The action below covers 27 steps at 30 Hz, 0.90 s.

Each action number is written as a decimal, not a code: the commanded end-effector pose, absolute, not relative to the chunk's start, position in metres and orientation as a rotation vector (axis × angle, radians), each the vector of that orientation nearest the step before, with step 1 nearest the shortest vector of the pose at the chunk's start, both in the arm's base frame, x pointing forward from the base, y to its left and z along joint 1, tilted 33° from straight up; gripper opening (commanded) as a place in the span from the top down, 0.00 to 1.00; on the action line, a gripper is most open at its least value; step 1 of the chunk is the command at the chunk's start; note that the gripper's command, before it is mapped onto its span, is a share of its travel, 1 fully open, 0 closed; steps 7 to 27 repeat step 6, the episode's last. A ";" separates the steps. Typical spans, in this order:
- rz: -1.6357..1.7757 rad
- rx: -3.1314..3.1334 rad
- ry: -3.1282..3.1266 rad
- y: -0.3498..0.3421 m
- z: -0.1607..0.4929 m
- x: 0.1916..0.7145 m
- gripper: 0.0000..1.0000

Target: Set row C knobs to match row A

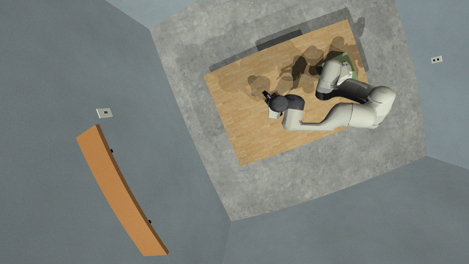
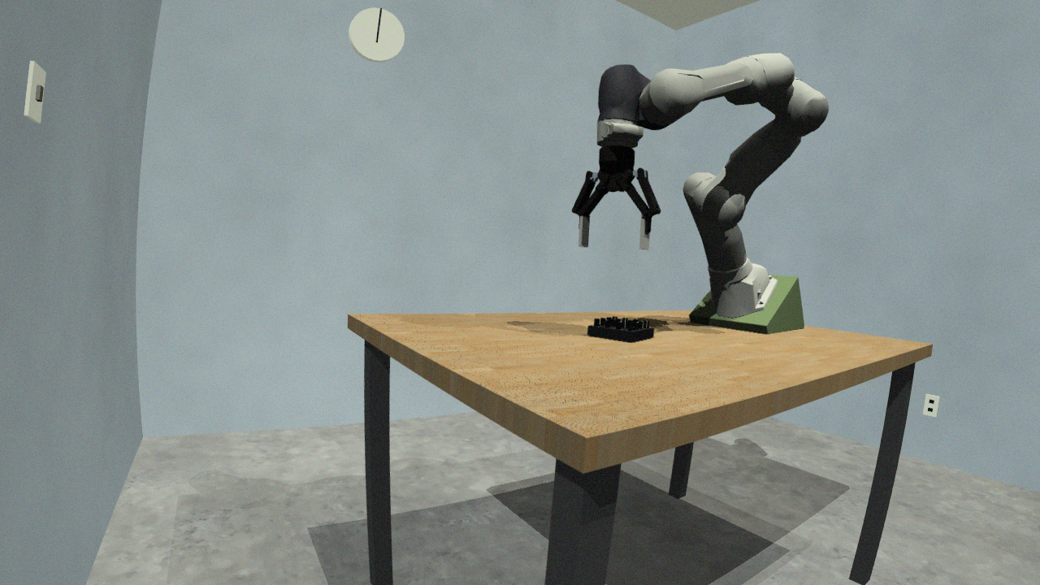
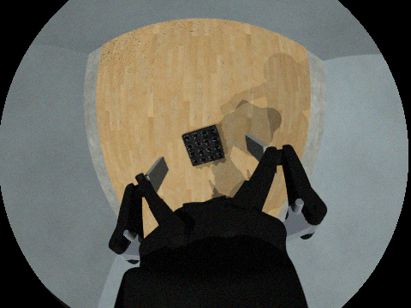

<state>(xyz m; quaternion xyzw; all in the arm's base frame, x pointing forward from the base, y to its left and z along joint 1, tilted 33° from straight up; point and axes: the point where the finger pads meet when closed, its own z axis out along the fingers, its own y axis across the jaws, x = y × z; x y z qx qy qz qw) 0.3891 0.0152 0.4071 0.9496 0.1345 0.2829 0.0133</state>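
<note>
Currently the gripper point(image 2: 614, 234) hangs high above the desk point(image 2: 582, 407), jaws spread fully wide and nothing between them. Knob box point(image 2: 620, 329) stands on the desk well away from the arm's green base wedge point(image 2: 789, 305), well below the gripper and, by the exterior view, almost straight under it, perhaps slightly off toward the base. Wrist view agrees: knob box point(image 3: 204, 145) shows as a small dark square between the two fingertips, a little above their line, and with its edges nearly parallel to the line joining the fingers. In the top view the box is hidden under the wrist. Knobs read only as dark bumps; white lines, marks, printed names and the socket side are too small to make out, so rear and front, and hence which row is C, cannot be told from this height. Judgement: task looks not yet begun on the knobs; step in hand is the approach. Coming move turns on a long, near-vertical descent, with the fingers kept square to the box's rows. Risk: neighbouring knobs stand close, so wide jaws could nudge a knob outside row C.
</note>
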 end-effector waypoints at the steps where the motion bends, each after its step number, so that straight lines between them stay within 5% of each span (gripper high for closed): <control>1: 0.881 2.958 0.414 0.015 0.408 0.389 0.00; 27: 0.881 2.958 0.414 0.015 0.408 0.389 0.00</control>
